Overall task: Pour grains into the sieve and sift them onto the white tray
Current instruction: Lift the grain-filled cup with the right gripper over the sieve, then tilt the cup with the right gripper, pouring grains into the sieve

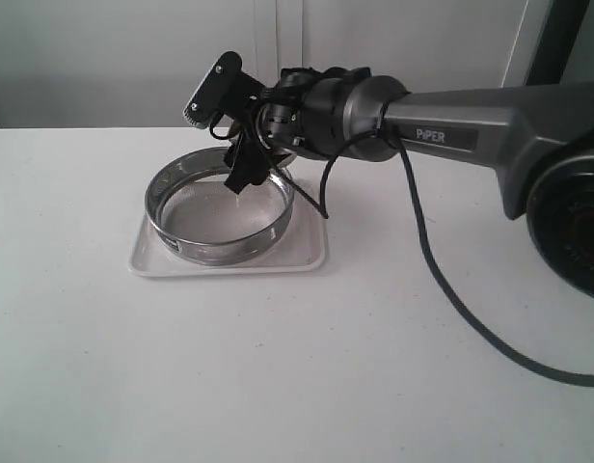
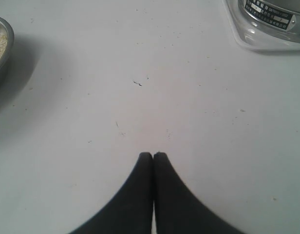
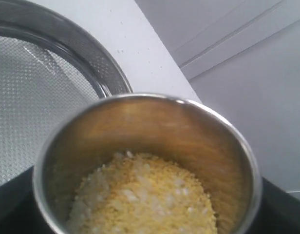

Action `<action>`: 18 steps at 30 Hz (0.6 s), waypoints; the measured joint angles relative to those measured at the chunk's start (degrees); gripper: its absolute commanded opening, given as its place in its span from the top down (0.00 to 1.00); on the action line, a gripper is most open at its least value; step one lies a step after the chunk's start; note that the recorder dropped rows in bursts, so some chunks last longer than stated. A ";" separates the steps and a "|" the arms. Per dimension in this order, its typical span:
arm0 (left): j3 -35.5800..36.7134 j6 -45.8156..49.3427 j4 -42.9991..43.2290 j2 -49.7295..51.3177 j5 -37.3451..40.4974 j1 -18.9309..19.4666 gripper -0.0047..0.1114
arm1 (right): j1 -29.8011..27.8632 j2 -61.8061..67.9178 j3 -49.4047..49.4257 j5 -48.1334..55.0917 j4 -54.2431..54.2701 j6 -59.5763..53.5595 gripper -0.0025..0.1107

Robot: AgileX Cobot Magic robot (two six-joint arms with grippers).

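The sieve [image 1: 220, 247], a wide steel ring with a mesh bottom, rests on the white tray [image 1: 302, 258] left of centre on the table. Its mesh [image 3: 38, 107] looks bare. My right gripper [image 1: 243, 170] reaches across and hangs over the sieve's far rim, shut on a small steel cup [image 3: 233, 165]. The cup is tilted and holds yellow and whitish grains [image 3: 145, 195]. My left gripper [image 2: 153, 155] is shut on nothing, low over bare table. It does not show in the exterior view. A corner of the tray [image 2: 257, 43] and the labelled sieve wall [image 2: 269, 12] appear in the left wrist view.
A second steel cup [image 2: 0, 53] with pale grains sits at the edge of the left wrist view. A black cable [image 1: 442, 280] droops from the right arm onto the table. A pale wall stands behind the table.
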 measured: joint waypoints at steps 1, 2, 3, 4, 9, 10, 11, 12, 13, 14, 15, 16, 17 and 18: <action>0.00 0.00 0.00 0.00 0.00 0.00 0.96 | 0.30 0.31 -0.46 0.48 0.00 -0.95 0.98; 0.00 0.00 0.00 0.00 0.00 0.00 0.96 | 0.50 0.78 -1.14 1.30 0.00 -2.25 0.98; 0.00 0.00 0.00 0.00 0.00 0.00 0.96 | 0.90 1.12 -1.85 2.21 0.00 -3.60 0.98; 0.00 0.00 0.00 0.00 0.00 0.00 0.96 | 1.12 1.39 -2.45 3.31 0.00 -4.89 0.98; 0.00 0.00 0.00 0.00 0.00 0.00 0.96 | 2.01 3.03 -5.67 7.55 -0.28 -8.95 0.98; 0.00 0.00 0.00 0.00 0.00 0.00 0.96 | 2.15 3.25 -6.18 8.36 -0.65 -9.64 0.98; 0.00 0.00 0.00 0.00 0.00 0.00 0.96 | 2.23 3.58 -6.58 9.04 -1.07 -10.26 0.98; 0.00 0.00 0.00 0.00 0.00 0.00 0.96 | 2.49 3.76 -7.10 9.71 -1.56 -11.04 0.98; 0.00 0.00 0.00 0.00 0.00 0.00 0.96 | 2.69 3.89 -7.41 10.11 -1.85 -11.78 0.98; 0.00 0.00 0.00 0.00 0.00 0.00 0.96 | 2.75 3.90 -7.56 10.40 -2.18 -12.40 0.98; 0.00 0.00 0.00 0.00 0.00 0.00 0.96 | 3.06 4.13 -7.80 10.41 -2.48 -13.04 0.98; 0.00 0.00 0.00 0.00 0.00 0.00 0.96 | 3.32 4.16 -7.85 10.41 -3.00 -13.45 0.98; 0.00 0.00 0.00 0.00 0.00 0.00 0.96 | 3.42 4.26 -7.85 10.41 -3.36 -13.67 0.98; 0.00 0.00 0.00 0.00 0.00 0.00 0.96 | 3.54 4.25 -7.85 10.41 -3.92 -13.79 0.98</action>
